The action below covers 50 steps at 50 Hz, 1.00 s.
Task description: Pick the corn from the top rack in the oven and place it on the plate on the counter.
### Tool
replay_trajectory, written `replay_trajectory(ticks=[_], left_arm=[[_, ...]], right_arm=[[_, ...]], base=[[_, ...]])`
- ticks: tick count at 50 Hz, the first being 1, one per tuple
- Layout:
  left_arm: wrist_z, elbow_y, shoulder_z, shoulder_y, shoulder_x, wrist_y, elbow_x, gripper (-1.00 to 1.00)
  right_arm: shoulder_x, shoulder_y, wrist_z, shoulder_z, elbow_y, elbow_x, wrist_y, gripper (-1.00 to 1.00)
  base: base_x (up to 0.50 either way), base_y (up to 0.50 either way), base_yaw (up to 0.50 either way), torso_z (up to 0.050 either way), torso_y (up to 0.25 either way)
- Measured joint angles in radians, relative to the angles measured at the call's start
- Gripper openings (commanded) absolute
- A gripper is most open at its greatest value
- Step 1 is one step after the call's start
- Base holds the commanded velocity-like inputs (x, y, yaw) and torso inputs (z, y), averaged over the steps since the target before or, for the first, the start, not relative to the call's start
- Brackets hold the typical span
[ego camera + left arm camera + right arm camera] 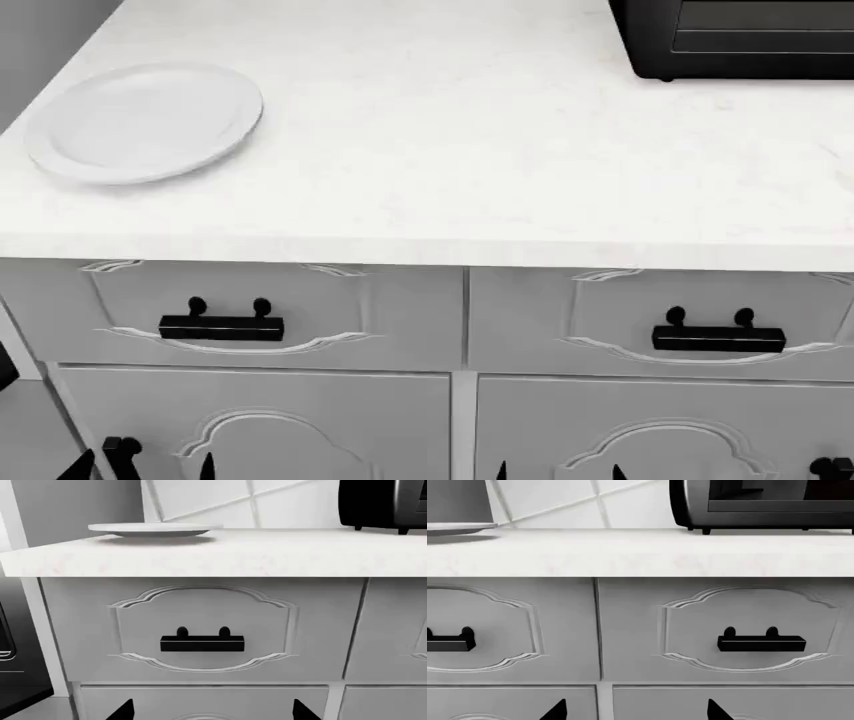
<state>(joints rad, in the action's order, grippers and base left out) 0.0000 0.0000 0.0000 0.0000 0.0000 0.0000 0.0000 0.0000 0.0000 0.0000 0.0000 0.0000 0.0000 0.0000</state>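
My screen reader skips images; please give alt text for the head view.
An empty white plate sits at the left end of a white counter, with a black countertop box at the back right. Below are grey drawers with black handles.

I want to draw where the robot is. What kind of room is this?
It looks like a kitchen. There is a white counter over cabinet drawers with black handles, a white plate on top, and a small black countertop oven box at the back.
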Motion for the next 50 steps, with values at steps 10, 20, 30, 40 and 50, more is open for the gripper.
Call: replay_trajectory(ticks=[10,20,30,40,50], left_arm=[[-0.026,-0.024,0.03,-0.015,-0.019,0.016,-0.009,1.0],[-0.04,0.093,0.055,-0.015,-0.046,0.003,-0.046,1.0],[-0.08,0.469,0.068,-0.151,-0.065,-0.244,-0.1,1.0],[-0.254,0.815,0.082,-0.488,-0.142,-0.584,-0.282,1.0],[-0.771,0.961,0.238,-0.995,-0.469,-0.636,-0.775,1.0]], right_arm=[[0.02,0.007,0.027,-0.026,0.011,0.01,-0.006,1.0],[0.045,0.009,0.05,-0.039,-0.154,0.06,0.109,1.0],[0.063,0.122,0.109,-0.023,-0.528,0.156,0.415,1.0],[0.25,0.537,0.477,-0.004,-0.852,0.63,0.771,1.0],[0.44,1.063,0.941,-0.014,-0.948,1.225,0.906,1.0]], base=[[0.0,0.0,0.0,0.0,0.0],[0.0,0.0,0.0,0.0,0.0],[0.0,0.0,0.0,0.0,0.0],[0.0,0.0,0.0,0.0,0.0],[0.0,0.0,0.0,0.0,0.0]])
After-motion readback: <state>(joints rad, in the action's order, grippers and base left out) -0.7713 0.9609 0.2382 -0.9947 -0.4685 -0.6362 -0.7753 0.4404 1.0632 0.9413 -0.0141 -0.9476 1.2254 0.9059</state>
